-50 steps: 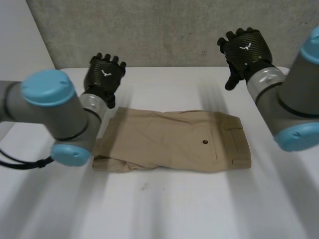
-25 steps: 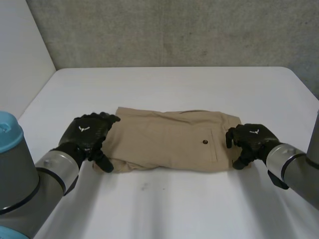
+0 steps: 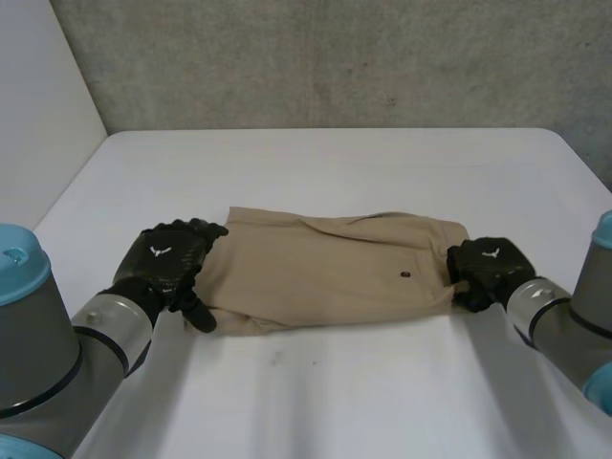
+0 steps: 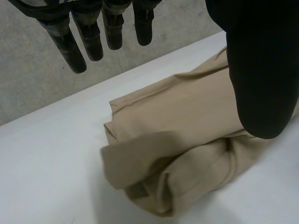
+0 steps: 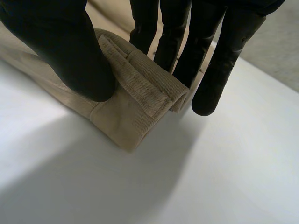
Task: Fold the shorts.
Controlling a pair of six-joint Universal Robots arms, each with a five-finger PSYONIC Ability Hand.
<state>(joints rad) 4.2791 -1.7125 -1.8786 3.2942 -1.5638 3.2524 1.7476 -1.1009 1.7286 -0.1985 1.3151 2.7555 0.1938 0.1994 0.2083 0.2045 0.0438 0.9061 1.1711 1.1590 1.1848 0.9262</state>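
Head: tan shorts [image 3: 325, 268] lie folded mid-counter [image 3: 316, 402], left hand [image 3: 164, 260] at the leg end, right hand [image 3: 488, 271] at the waistband end; left wrist: fingers straight, clear of the cloth, thumb over it; right wrist: thumb and fingers pinch the waistband fold.

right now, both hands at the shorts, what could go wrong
The right hand pinches the shorts at the waistband end, but the left hand is open over the hem end: a lift could drag them askew. The hem layers look loose, so only the top one may get caught.
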